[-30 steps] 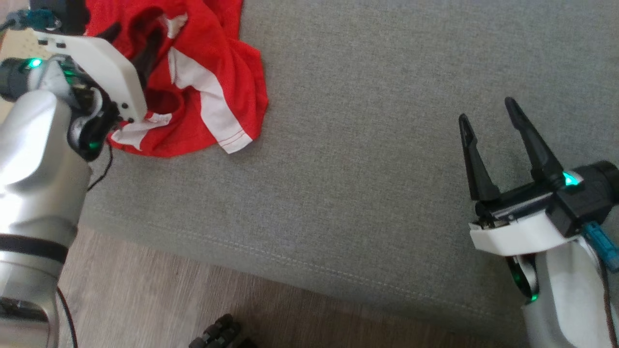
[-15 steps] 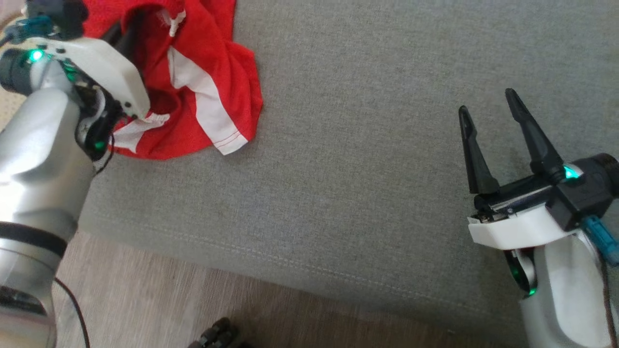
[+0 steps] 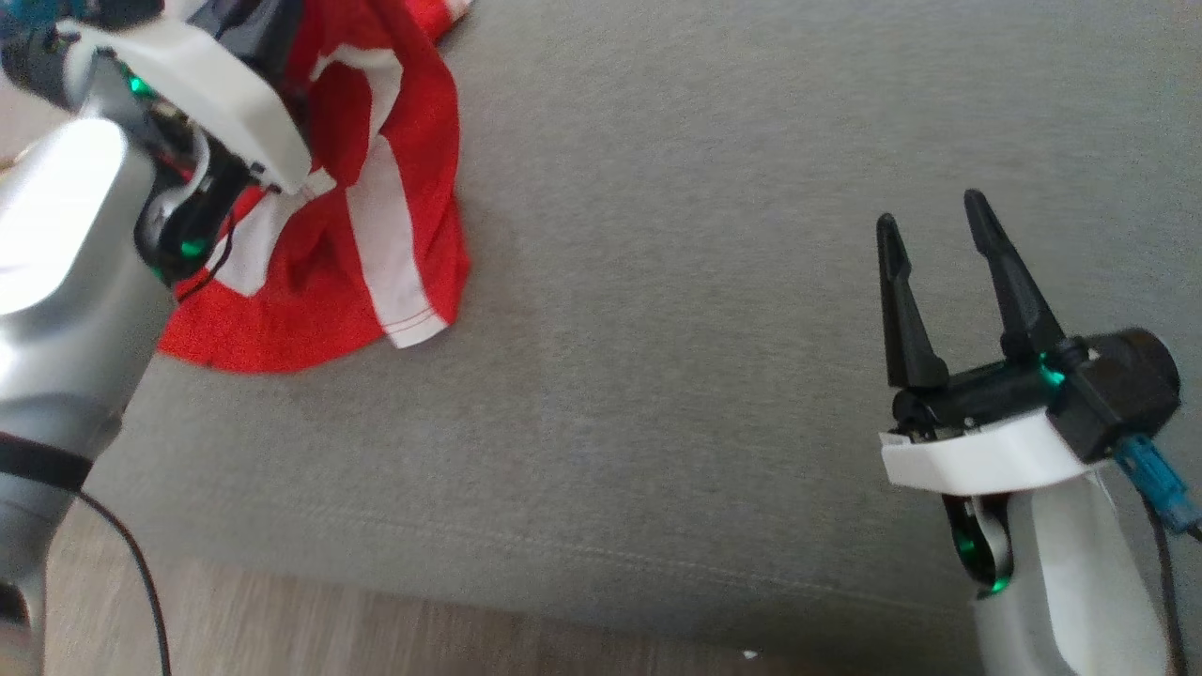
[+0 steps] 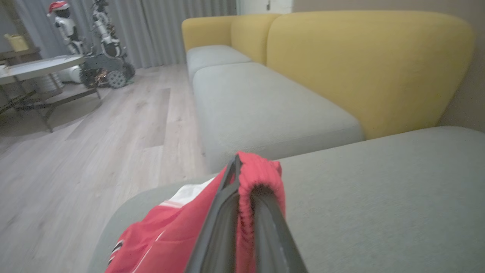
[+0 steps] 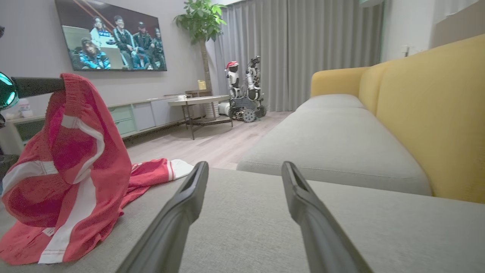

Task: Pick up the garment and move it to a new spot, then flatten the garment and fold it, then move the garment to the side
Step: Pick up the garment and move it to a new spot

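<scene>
Left gripper (image 4: 242, 212): fingers pinched together on a bunched red edge of the garment, which wraps over the fingertips in the left wrist view. A grip on a gathered edge suits lifting, since the cloth hangs from one point rather than dragging.

Garment (image 3: 376, 216): red with white stripes, at the far left of the cushion (image 3: 704, 329) in the head view. The right wrist view shows its upper part raised and hanging from the left fingers, while the lower folds and a trailing end with a white hem rest on the cushion. Judged from this, it is partly off the surface, not yet clear of it.

Cushion: grey, wide and bare between the two arms. That stretch looks like the likely new spot, with room to spread the cloth flat.

Right gripper (image 3: 934, 291): fingers spread wide, holding nothing, poised low over the right side of the cushion and well apart from the garment. It seems parked there to be ready to take a second edge once the cloth comes across.

Stage: the pick-up step; flattening, folding and moving aside all lie ahead.

Risk: a single pinch lets the cloth swing and bunch, so it may land crumpled.
</scene>
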Available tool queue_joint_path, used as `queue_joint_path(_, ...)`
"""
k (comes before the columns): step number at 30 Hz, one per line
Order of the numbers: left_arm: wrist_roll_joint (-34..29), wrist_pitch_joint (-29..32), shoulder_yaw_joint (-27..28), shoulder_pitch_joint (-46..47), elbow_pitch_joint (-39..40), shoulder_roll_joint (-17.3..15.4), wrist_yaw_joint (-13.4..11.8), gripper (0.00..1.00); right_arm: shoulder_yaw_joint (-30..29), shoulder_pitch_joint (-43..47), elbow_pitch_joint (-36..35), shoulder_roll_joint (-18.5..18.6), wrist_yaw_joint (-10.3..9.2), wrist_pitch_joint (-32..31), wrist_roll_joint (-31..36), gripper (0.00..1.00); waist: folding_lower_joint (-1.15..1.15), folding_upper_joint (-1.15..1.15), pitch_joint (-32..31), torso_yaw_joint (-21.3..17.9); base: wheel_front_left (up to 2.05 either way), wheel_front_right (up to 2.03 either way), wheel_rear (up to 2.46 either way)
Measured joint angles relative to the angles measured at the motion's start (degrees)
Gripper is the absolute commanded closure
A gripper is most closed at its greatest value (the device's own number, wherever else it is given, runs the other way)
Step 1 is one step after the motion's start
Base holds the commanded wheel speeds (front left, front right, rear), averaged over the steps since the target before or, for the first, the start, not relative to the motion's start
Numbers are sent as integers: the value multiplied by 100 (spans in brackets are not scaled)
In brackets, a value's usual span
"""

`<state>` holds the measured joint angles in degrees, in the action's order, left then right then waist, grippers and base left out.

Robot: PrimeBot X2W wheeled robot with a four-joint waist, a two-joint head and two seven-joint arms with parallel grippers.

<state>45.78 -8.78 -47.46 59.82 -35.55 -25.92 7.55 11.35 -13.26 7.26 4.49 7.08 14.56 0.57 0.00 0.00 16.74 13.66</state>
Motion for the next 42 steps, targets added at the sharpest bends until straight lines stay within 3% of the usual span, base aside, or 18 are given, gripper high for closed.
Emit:
queue_joint_path(7, 313, 342, -23, 240, 1090, -23, -27, 100, -99, 180, -80, -76, 0, 3, -133, 0, 0, 0, -387, -662, 0, 0, 0)
queue_joint_path(12, 480, 595, 15, 372, 1688, 31, -238, 100, -68, 179, -230, -89, 0, 4, -480, 0, 0, 0, -511, -1215, 0, 0, 0)
queue_joint_path(23, 1121, 1216, 81, 678, 2396, 728, -589, 100, 38, 121, -546, -100, 0, 4, -849, 0, 0, 0, -439, -2457, 0, 0, 0)
queue_joint_path(31, 1248, 1725, -361, 18, 1627, 605, -712, 100, 149, -113, -710, -101, 0, 4, -1000, 0, 0, 0, 3, -2902, 0, 0, 0)
queue_joint_path(37, 1228, 1421, -392, -520, 314, 374, -701, 100, 434, -265, -768, -116, 0, 4, -1005, 0, 0, 0, 418, -3141, 0, 0, 0)
queue_joint_path(39, 1191, 1135, -357, -499, -63, 376, -689, 96, 498, -294, -777, -118, 0, 4, -1016, 0, 0, 0, 536, -3213, 0, 0, 0)
queue_joint_path(40, 1144, 1013, -355, -493, -230, 385, -650, 77, 521, -313, -777, -118, 0, 4, -1017, 0, 0, 0, 585, -3242, 0, 0, 0)
queue_joint_path(41, 1089, 854, -355, -493, -388, 410, -651, 13, 532, -329, -777, -118, 0, 4, -1017, 0, 0, 0, 627, -3262, 0, 0, 0)
queue_joint_path(42, 1032, 708, -356, -494, -519, 443, -630, 0, 535, -333, -776, -118, 0, 4, -1017, 0, 0, 0, 654, -3269, 0, 0, 0)
